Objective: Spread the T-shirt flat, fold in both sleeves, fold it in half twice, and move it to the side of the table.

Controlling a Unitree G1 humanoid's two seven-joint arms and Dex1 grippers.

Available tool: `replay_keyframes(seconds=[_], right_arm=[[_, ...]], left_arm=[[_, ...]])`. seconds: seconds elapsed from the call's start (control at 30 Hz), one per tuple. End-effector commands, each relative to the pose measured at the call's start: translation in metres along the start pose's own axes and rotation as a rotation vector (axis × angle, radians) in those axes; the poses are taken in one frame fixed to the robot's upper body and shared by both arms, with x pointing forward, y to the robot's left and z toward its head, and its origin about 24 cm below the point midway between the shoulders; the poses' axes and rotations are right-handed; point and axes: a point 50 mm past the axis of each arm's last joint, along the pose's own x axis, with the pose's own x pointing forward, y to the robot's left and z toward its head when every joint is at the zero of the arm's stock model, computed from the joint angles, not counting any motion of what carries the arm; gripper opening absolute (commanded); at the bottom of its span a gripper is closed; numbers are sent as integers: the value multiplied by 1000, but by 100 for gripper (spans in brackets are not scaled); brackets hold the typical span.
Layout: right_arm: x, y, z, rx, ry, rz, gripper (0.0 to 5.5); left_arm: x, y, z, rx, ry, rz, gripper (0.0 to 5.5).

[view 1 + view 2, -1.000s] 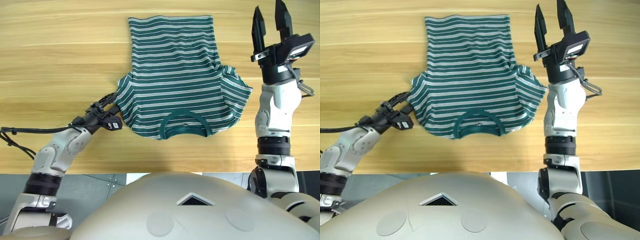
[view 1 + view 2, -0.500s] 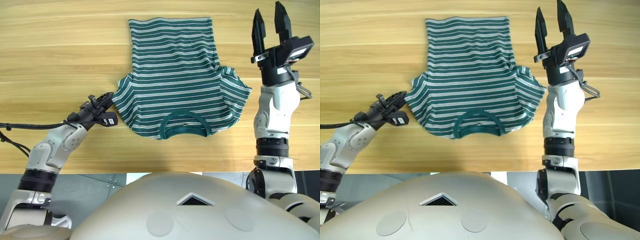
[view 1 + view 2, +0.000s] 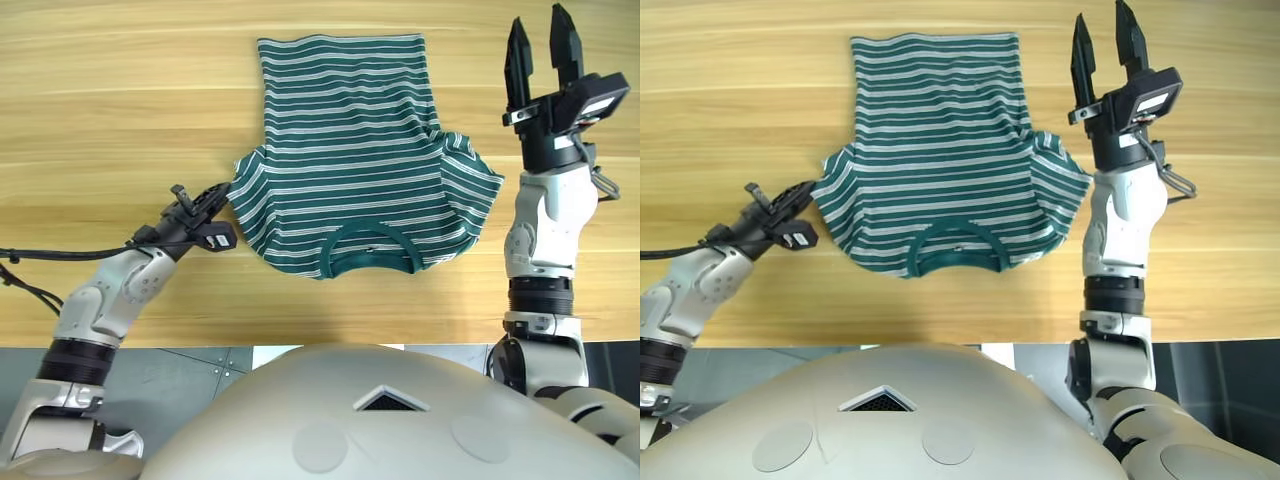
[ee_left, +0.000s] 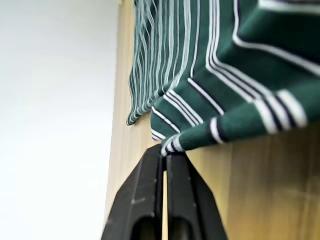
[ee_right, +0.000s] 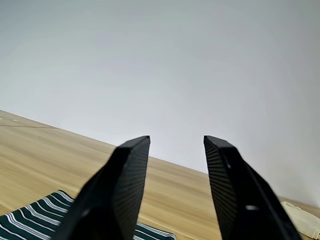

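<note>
The T-shirt [image 3: 350,160] lies mid-table [image 3: 120,100], collar nearest the robot, hem at the far side, both sleeves out to the sides. The left gripper [image 4: 164,152] is closed on the very edge of the left sleeve [image 3: 245,185]. The right gripper [image 3: 537,45] stands with its jaws apart above the wood, right of the shirt. I'd say that pinch is thin. A tug outward could slip it free, or drag the whole shirt left, since nothing pins it.
</note>
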Motion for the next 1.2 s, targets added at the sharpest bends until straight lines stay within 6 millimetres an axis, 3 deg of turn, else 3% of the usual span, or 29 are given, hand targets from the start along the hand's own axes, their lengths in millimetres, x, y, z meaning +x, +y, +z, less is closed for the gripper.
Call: replay_keyframes(seconds=[0.03, 0.43, 0.63, 0.87, 0.97, 1.2], right_arm=[[0, 3, -3, 12, 10, 4, 198], [-1, 11, -6, 45, 21, 0, 198], [-3, 14, -9, 53, 28, 0, 198], [-5, 16, -12, 61, 34, 0, 198], [-5, 17, -14, 65, 38, 2, 198], [-8, 19, -17, 74, 45, 1, 198]], left_arm=[[8, -6, 8, -73, -29, 79, 2], [20, 10, 15, -67, -81, 202, 2], [34, 6, 30, -99, -176, 190, 2], [43, -14, 48, -124, -277, 80, 2], [53, -16, 57, -145, -319, 73, 2], [68, -9, 57, -174, -305, 126, 2]])
